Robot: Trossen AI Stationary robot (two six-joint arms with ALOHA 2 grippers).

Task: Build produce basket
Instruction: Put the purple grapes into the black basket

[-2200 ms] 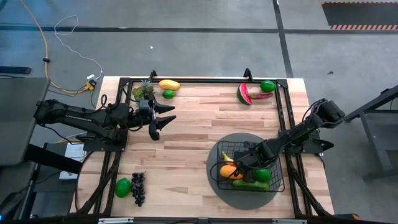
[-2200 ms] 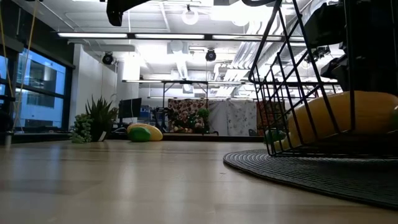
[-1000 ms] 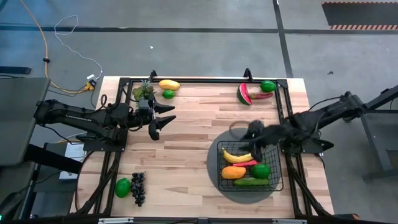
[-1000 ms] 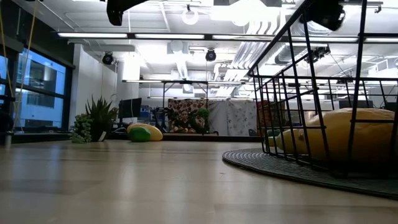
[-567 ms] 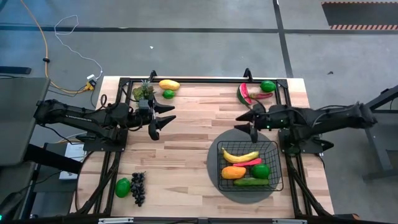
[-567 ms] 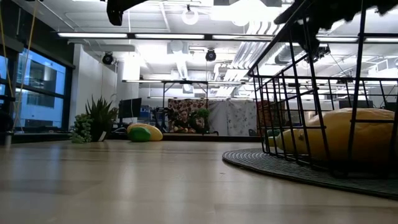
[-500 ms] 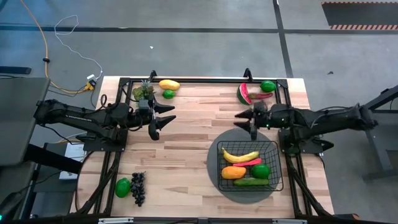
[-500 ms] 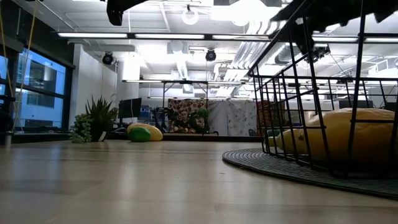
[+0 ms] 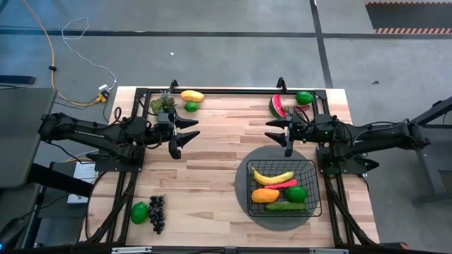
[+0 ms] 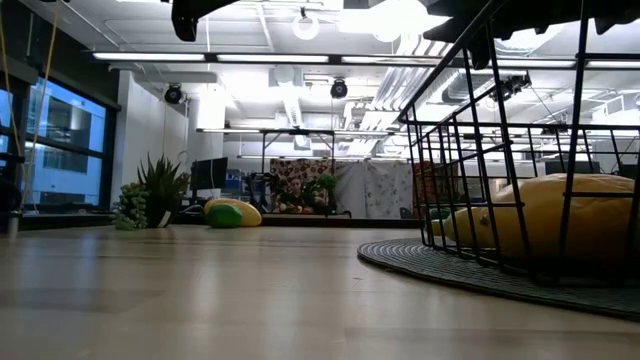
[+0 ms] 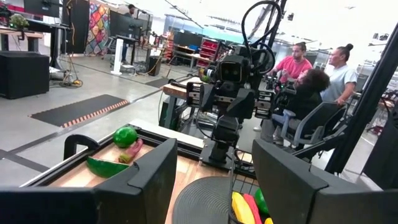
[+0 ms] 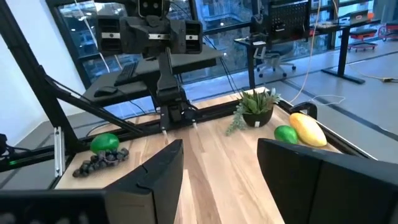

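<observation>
The tabletop [image 9: 219, 162] is pale wood planks edged by a black frame, on a grey concrete floor [image 9: 212, 42] with a yellow cable [image 9: 53, 70]. The basket [image 9: 282, 187] sits on a round grey mat [image 9: 248, 176] at the right, holding a banana [image 9: 272, 176], chili, mango, lime and cucumber. A watermelon slice [image 9: 277, 107] lies at the far edge, grapes [image 9: 157, 212] at the near left. The left gripper [image 9: 185, 134] waits over the left side, fingers apart and empty. The right gripper [image 9: 281, 132] hangs just beyond the basket, fingers apart, empty too. Beyond lies an open workshop (people [image 11: 311, 81] sit and stand there), with ceiling lights [image 10: 300, 25].
</observation>
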